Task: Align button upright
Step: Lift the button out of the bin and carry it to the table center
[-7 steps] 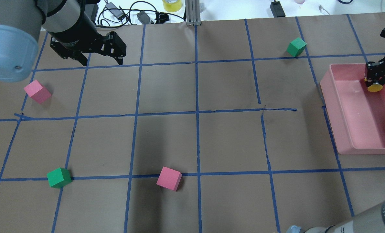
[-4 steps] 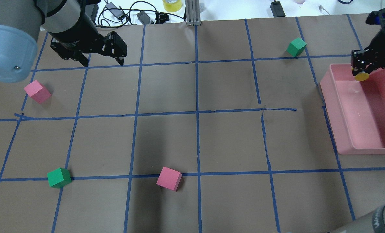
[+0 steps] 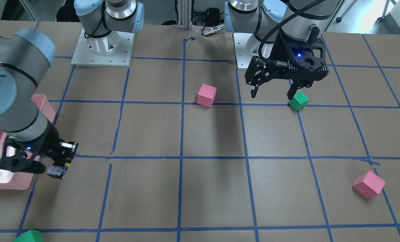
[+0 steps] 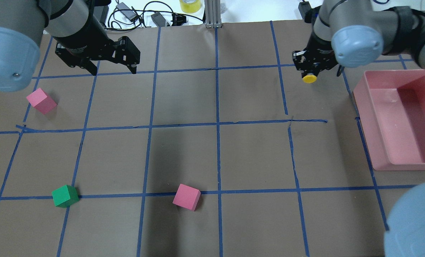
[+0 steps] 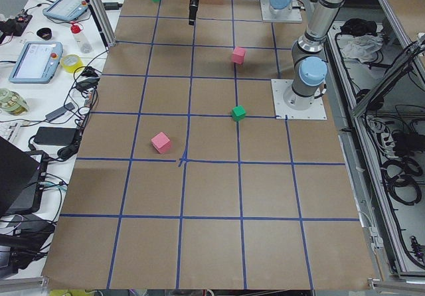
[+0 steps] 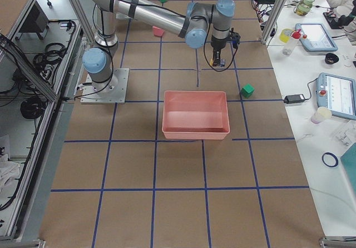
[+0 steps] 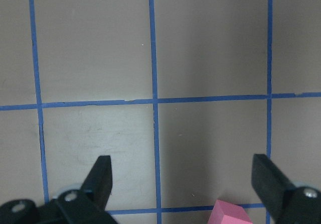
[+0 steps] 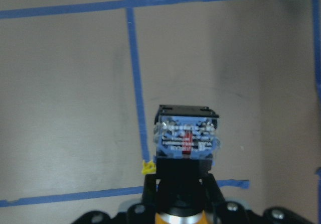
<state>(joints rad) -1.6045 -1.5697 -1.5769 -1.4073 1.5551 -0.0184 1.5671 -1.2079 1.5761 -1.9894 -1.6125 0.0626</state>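
Note:
My right gripper [image 4: 309, 70] is shut on the button [image 4: 309, 78] and holds it above the brown table, left of the pink tray [image 4: 373, 142]. In the overhead view the yellow cap points toward the robot. In the right wrist view the fingers clamp the black neck, and the boxy base [image 8: 185, 133] with blue and silvery terminals points away. In the front-facing view the gripper [image 3: 61, 160] carries the base [image 3: 56, 171] just past the tray's corner [image 3: 18, 185]. My left gripper [image 4: 113, 69] is open and empty at the far left, above the table [image 7: 183, 179].
In the overhead view a pink cube [image 4: 41, 101] lies below the left gripper. A green cube [image 4: 65, 195] and another pink cube [image 4: 186, 196] lie near the front. A second green cube [image 6: 247, 90] sits beyond the right gripper, hidden by the arm in the overhead view.
My right gripper has carried the button out of the pink tray, leftward and farther away, to over the bare table. The left arm has barely moved.

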